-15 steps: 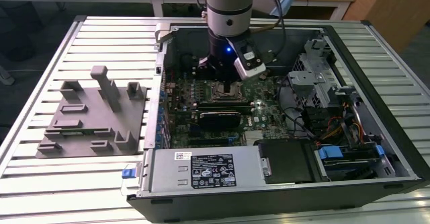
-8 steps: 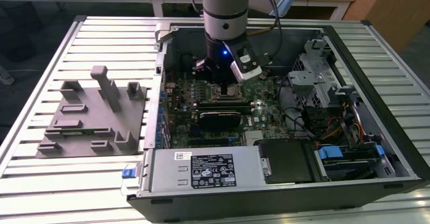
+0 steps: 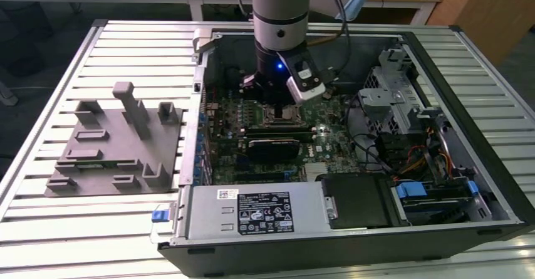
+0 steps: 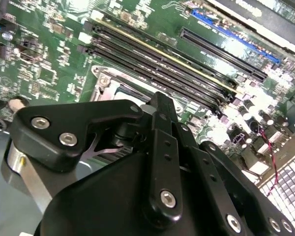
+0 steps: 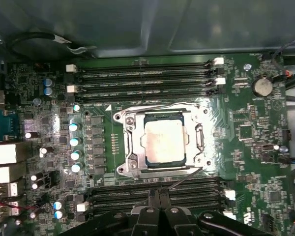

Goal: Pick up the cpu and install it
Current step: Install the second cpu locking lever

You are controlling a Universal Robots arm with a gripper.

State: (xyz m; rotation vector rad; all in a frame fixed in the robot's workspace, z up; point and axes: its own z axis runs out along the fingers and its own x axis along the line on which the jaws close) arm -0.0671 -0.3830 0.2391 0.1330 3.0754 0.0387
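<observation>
Looking down in the first wrist view, you have the cpu [image 5: 163, 141] seated flat inside the metal socket frame [image 5: 129, 142] at the middle of the motherboard [image 5: 246, 147], its silver top facing up and its edges lined up square with the frame. Nothing touches it. Black memory slots [image 5: 142, 73] run at 12 o'clock of the socket and a second bank [image 5: 113, 194] at 6 o'clock; a row of small round capacitors [image 5: 74, 140] stands at 9 o'clock.

Your gripper [image 5: 160, 214] sits at 6 o'clock of the socket in that view, its black linkage drawn together over the nearer memory bank and carrying nothing; the fingertips are fully pressed together. In the second wrist view the same black gripper body [image 4: 157, 167] covers most of the socket, with a corner of the frame showing beside it.

In the exterior view, your arm [image 3: 281, 15] reaches straight down into the open computer case [image 3: 502, 191], with the gripper low over the board. A grey fixture tray [image 3: 109, 160] with upright posts lies on the slatted table [image 3: 50, 72] at 9 o'clock of the case, well apart from the arm.
</observation>
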